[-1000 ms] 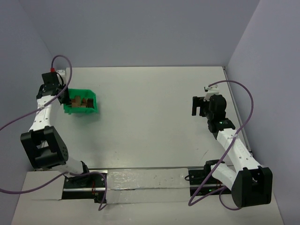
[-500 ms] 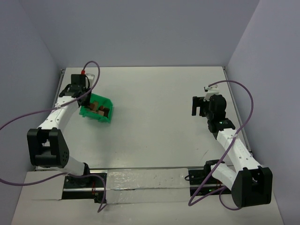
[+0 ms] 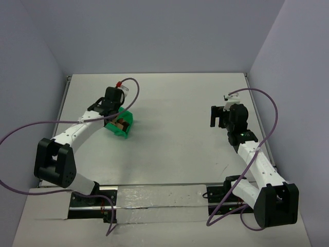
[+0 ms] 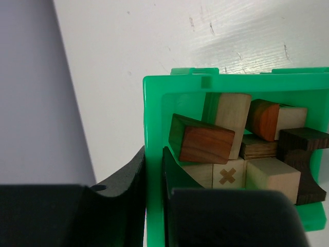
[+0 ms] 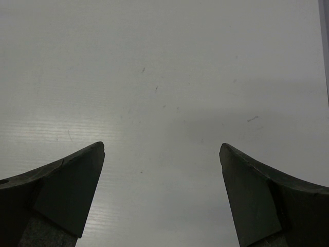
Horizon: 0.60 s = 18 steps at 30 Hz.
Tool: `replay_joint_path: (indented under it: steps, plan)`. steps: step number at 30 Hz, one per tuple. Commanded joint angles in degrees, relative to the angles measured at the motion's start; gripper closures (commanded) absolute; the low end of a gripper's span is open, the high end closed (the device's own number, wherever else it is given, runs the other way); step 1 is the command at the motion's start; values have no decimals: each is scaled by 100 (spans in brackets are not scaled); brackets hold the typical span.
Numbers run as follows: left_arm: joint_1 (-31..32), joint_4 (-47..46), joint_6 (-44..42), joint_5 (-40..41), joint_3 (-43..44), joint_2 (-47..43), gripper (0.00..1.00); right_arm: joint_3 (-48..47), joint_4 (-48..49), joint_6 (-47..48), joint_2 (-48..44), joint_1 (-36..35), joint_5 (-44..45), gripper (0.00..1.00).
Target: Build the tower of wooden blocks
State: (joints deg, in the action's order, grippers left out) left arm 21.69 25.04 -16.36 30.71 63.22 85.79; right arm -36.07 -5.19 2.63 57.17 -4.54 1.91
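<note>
My left gripper (image 3: 114,117) (image 4: 153,150) is shut on the left wall of the green bin (image 3: 127,126) (image 4: 154,108), one finger outside and one inside. The bin is held left of the table's middle and looks tilted in the top view. The wood blocks (image 3: 121,123) lie jumbled inside it: a reddish-brown one (image 4: 205,144), a tan one (image 4: 231,110), a dark brown one (image 4: 303,149) and a tan cube marked with an X (image 4: 227,176). No tower shows in any view. My right gripper (image 3: 218,116) (image 5: 162,149) is open and empty over bare table at the right.
The white table (image 3: 169,144) is walled in grey on the left, back and right. The right wrist view shows only table surface (image 5: 164,77) between its fingers. A purple cable (image 3: 134,87) loops above the left wrist.
My left arm has swung the green bin with the blocks from the far left edge rightwards towards the table's middle. The right arm has not moved.
</note>
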Motion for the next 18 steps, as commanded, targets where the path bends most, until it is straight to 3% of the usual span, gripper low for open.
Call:
replay_joint_path:
  steps: [1, 6, 18]
  plan:
    - [559, -935, -679, 1193, -149, -405, 100, -216, 149, 9, 5, -30, 11, 0]
    - [1047, -1246, -1039, 1753, -126, -411, 100, -216, 159, 18, 44, -30, 20, 0]
    - [1902, -1792, -1863, 2195, -221, -229, 100, -224, 176, 9, 76, -30, 55, 0]
